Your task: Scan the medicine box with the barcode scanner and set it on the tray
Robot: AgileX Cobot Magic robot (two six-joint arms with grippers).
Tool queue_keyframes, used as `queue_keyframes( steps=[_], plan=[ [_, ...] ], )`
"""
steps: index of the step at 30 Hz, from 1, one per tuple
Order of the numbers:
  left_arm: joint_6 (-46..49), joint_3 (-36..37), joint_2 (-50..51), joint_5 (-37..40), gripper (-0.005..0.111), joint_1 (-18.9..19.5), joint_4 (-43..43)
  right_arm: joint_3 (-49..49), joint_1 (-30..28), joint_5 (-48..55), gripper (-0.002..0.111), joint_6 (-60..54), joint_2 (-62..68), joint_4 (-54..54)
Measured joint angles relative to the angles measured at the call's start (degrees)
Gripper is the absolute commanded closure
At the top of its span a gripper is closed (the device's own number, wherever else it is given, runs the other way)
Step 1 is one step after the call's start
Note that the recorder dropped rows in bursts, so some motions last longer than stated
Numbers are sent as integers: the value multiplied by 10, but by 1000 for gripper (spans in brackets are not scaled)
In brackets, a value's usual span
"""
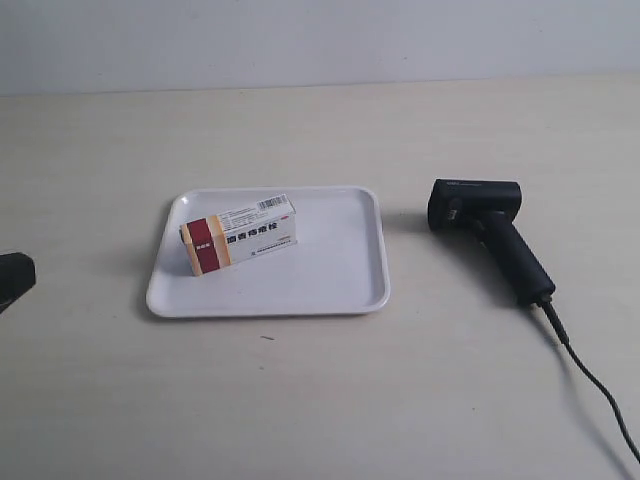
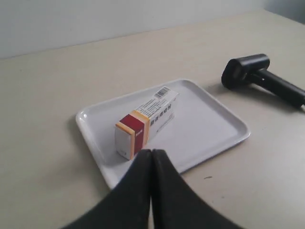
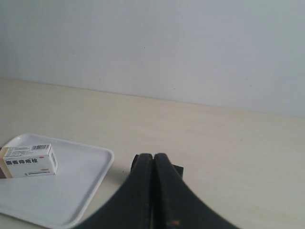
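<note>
The white medicine box (image 1: 240, 234) with its dark red and tan end lies on the white tray (image 1: 330, 280), in the tray's left half, barcode facing up. The black barcode scanner (image 1: 490, 235) lies on the table to the right of the tray, its cable (image 1: 590, 380) running toward the lower right. In the left wrist view my left gripper (image 2: 151, 152) is shut and empty, well back from the box (image 2: 145, 121) and off to the left of the tray (image 2: 209, 129). My right gripper (image 3: 154, 156) is shut and empty; the scanner (image 3: 175, 169) is mostly hidden behind it, with the box (image 3: 29, 160) off to one side.
A pale wooden table (image 1: 320, 400) carries everything and a plain white wall (image 1: 320, 40) stands behind it. A dark piece of the arm at the exterior view's left (image 1: 14, 278) shows at the frame edge.
</note>
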Motion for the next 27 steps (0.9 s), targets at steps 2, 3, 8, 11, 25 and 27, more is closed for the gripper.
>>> queue_keyframes(
  steps=[2,3,8,11,25,27],
  plan=[
    [78,0,-3,24,105,0,-28,0,0,0,108,0,-1,1],
    [164,-6,-11,33,105,0,-113,0,0,1,108,0,-1,1],
    [742,14,-84,-29,105,3,-691,0,0,2,108,0,-1,1],
    [807,68,-155,-39,105,33,-758,0,0,3,108,0,-1,1],
    [831,75,-330,202,105,192,-831,0,0,4,108,0,-1,1],
    [832,76,-330,214,105,199,-831,0,0,4,108,0,-1,1]
  ],
)
